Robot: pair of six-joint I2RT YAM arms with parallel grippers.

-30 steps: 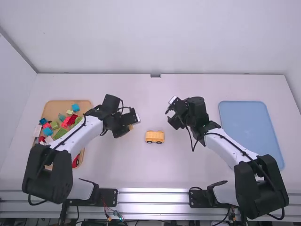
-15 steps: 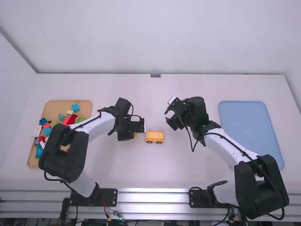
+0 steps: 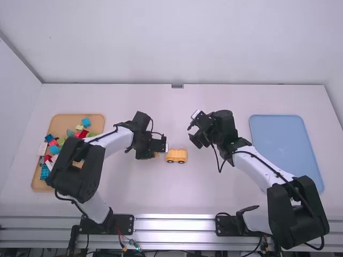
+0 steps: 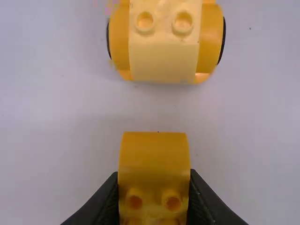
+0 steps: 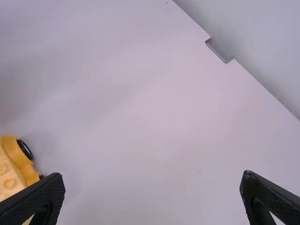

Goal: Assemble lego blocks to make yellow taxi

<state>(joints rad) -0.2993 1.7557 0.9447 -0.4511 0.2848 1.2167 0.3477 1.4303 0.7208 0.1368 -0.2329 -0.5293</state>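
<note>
Right of centre, the black two-finger right gripper (image 5: 152, 180) gapes; left of centre, the matching left gripper (image 4: 153, 187) pinches its load. Mid-frame sits the yellow wheeled plastic car body (image 3: 176, 156) — best to set the held curved yellow studded block (image 4: 153, 154) down on the table just left of it.

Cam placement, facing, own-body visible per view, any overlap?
High: above and behind, facing forward-down over the white table; both arms visible.
Left wrist: on left arm, facing down; left pincer grips a curved yellow block.
Right wrist: on right arm, facing down toward the table's far edge; right pincer open.
Both wrist views share the yellow wheeled toy.
</note>
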